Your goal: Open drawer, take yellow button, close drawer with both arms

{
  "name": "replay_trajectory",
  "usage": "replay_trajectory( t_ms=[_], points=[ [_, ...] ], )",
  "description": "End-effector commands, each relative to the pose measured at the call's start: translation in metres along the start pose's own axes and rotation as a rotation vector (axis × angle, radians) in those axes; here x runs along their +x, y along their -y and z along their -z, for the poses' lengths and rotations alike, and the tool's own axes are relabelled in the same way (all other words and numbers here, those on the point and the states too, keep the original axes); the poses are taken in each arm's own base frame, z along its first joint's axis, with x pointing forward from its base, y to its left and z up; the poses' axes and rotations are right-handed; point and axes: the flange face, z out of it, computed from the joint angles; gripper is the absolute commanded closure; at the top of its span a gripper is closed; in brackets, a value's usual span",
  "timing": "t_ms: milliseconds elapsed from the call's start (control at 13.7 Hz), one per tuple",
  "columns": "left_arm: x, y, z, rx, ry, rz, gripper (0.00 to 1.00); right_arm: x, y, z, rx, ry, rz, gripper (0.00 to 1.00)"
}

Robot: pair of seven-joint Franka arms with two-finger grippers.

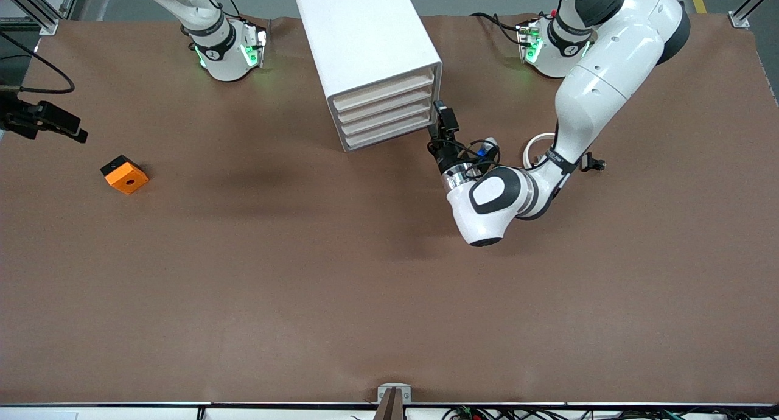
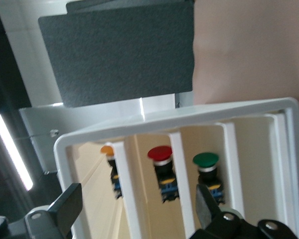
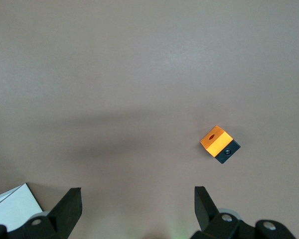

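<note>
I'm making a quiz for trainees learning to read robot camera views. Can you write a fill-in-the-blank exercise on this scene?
1. The white cabinet has ____ drawers stacked in its front.
2. The left pincer is at the cabinet's front, its fingers ____.
3. The left wrist view shows three buttons: the orange-yellow button, a red button and a ____ one.
4. The orange block lies toward the ____ arm's end of the table.

Missing words: four; open; green; right

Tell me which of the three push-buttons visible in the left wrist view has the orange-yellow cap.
The orange-yellow button is the end one, half hidden by a white divider, with the red-capped button in the middle compartment between it and the green-capped button.
</note>
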Motion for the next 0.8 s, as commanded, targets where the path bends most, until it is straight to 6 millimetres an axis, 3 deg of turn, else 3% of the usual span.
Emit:
replay_trajectory(
  t_ms=[0, 146, 219, 729],
  points=[
    [-0.012, 0.005, -0.005, 0.028, 0.003, 0.032, 0.00, 0.006, -0.006, 0.001, -0.007, 0.002, -0.011, 0.00],
    [-0.021, 0.007, -0.016, 0.046, -0.002, 0.039, 0.00, 0.012, -0.008, -0.007, -0.008, 0.012, -0.018, 0.00],
    [-0.024, 0.007, -0.021, 0.046, -0.012, 0.039, 0.00, 0.020, -0.012, -0.020, -0.010, 0.041, -0.021, 0.00],
    [-0.018, 0.001, -0.055, 0.114, -0.084, 0.103, 0.00, 0.024, -0.019, -0.021, -0.009, 0.040, -0.036, 0.00]
  ],
)
